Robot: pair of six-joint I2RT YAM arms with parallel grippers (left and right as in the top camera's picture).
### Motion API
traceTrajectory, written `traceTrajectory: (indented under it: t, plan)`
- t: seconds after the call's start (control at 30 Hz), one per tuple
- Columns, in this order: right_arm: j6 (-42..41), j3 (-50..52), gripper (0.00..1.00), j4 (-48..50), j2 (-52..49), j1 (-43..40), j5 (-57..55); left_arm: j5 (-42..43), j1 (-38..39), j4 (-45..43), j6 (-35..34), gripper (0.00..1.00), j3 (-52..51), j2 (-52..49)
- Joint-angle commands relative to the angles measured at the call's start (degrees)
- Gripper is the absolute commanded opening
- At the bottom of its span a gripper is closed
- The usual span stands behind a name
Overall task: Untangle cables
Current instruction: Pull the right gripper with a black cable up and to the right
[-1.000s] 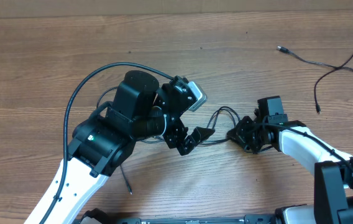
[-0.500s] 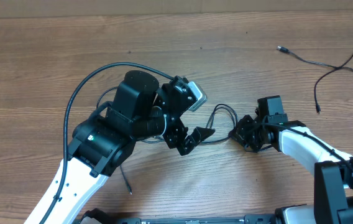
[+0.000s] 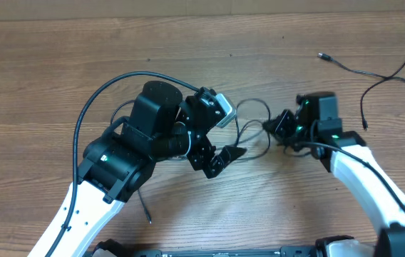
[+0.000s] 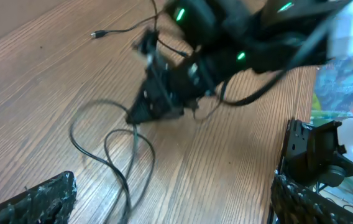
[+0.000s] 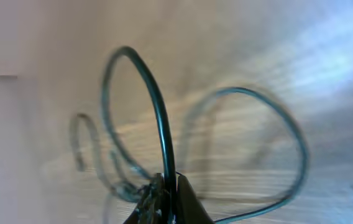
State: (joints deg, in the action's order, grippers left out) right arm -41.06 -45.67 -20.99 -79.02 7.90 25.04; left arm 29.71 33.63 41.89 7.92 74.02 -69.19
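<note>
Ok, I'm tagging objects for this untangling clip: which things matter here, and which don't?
Job:
- tangled cable loops, pinched in right fingers
- loose cable, far right

Not the job:
- thick wire over left arm
- wooden table

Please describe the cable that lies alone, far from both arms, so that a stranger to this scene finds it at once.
Seen from above, go to the far right corner of the wooden table. There a thin black cable lies flat, a small silvery plug at its left end. Unlike the looped cables at the table's middle, which the right claw pinches, no claw touches it.
</note>
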Motion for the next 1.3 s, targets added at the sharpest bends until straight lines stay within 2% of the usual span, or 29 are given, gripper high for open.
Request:
traceTrajectory:
  t: [0.0, 0.4, 0.8, 1.27]
  plan:
    - [1.9, -2.9, 0.04, 0.4, 5.6, 0.1, -2.3, -0.3, -0.2, -0.1, 0.7, 1.0, 1.0, -0.2]
    - [-1.1, -10.0, 0.04, 1.8, 17.2, 0.1, -2.9, -0.3, -0.2, -0.1, 0.7, 0.99, 1.0, -0.2]
    - [-1.5, -17.9, 0.04, 4.8, 17.5, 0.1, -3.2, -0.3, -0.2, -0.1, 0.7, 1.0, 1.0, -0.2]
    - [-12.4, -18.6, 0.04, 17.2, 17.5, 0.1, -2.3, -0.3, -0.2, -0.1, 0.7, 1.0, 1.0, -0.2]
